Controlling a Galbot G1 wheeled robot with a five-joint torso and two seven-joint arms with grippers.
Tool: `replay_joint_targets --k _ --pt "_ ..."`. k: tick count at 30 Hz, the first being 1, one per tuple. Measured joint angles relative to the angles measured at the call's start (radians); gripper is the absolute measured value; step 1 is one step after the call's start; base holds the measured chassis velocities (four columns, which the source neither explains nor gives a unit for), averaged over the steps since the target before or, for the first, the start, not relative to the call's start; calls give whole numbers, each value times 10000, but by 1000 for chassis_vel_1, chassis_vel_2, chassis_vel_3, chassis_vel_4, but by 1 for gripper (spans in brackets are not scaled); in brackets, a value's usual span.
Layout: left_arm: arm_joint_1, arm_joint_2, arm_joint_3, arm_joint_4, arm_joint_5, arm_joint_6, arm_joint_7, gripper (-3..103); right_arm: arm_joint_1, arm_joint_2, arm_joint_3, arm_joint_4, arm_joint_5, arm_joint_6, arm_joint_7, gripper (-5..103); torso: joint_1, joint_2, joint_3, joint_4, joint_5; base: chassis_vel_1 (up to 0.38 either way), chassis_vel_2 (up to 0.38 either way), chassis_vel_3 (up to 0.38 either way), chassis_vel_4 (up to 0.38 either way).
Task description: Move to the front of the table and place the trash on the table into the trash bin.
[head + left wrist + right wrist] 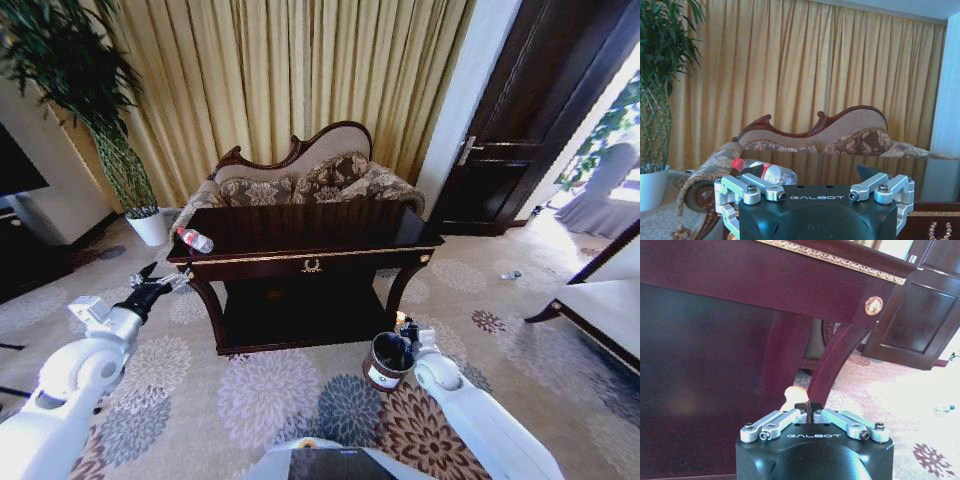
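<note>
The bottle lies on the table's near-left corner. The sofa stands behind the table, the trash bin near-right of it.

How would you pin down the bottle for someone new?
Find the dark glossy table in front of the patterned sofa. On its left end, near the plant pot, lies a clear plastic bottle on its side; its red cap and red-white label set it apart.

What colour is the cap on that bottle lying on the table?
Red. The bottle shows it best in the left wrist view, lying on the table.
</note>
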Motion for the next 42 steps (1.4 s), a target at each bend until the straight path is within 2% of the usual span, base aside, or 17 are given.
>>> replay_joint_targets --k 3,5,6,7,8,9,11,14,15,18,19,20,23,26,30,42 --pt "294 -21 -348 -42 -61 -25 131 100 14 33 -10 -316 -504 171 -44 15 -1 0 0 -7 1 0 0 0 0" --pt "332 -22 -404 -42 -69 -31 165 100 -10 32 11 -353 -591 207 -54 15 -1 0 0 -8 2 0 0 0 0" --pt "349 -22 -438 -42 -75 -37 182 100 -33 32 37 -369 -630 224 -57 21 -1 0 0 -9 2 0 0 0 0" --pt "349 -22 -438 -42 -75 -37 182 100 -33 32 37 -369 -630 224 -57 21 -1 0 0 -9 2 0 0 0 0" --pt "349 -21 -469 -37 -87 -48 200 100 -74 30 111 -370 -647 241 -45 26 0 0 0 -9 1 0 0 0 0" --pt "320 -32 -459 -36 -91 -53 200 100 -105 14 162 -338 -639 256 -31 37 0 0 0 -8 1 0 0 0 0" --pt "284 -50 -400 -61 -90 -57 198 100 -121 -18 197 -288 -620 293 -20 37 -1 0 0 -8 1 0 0 0 0" --pt "226 -108 -236 -175 -71 -60 188 100 -82 -113 249 -229 -547 350 15 53 -1 0 0 -8 2 0 0 0 0" --pt "226 -108 -236 -175 -71 -60 188 100 -82 -113 249 -229 -547 350 15 53 -1 0 0 -8 2 0 0 0 0" --pt "246 -134 -213 -281 -67 -64 178 100 -50 -211 329 -158 -410 353 34 70 0 0 0 -6 2 0 0 0 0" --pt "246 -134 -213 -281 -67 -64 178 100 -50 -211 329 -158 -410 353 34 70 0 0 0 -6 2 0 0 0 0" --pt "267 -136 -237 -302 -70 -65 172 100 -50 -243 356 -140 -371 352 35 75 0 0 0 -6 1 0 0 0 0" --pt "327 -136 -328 -348 -77 -71 163 100 -60 -307 392 -119 -329 352 21 80 -1 0 -1 -6 1 0 0 0 0" --pt "443 -161 -474 -429 -90 -86 156 100 -90 -383 369 -66 -338 353 -41 96 -1 0 0 -7 1 0 0 0 0" --pt "628 -226 -606 -558 -93 -108 152 100 -72 -404 319 -39 -337 351 -55 100 -1 0 0 -6 2 0 0 0 0" --pt "870 -273 -752 -733 -85 -181 147 100 603 -606 -277 -826 -360 143 -271 100 -1 0 0 -5 0 0 0 0 0"
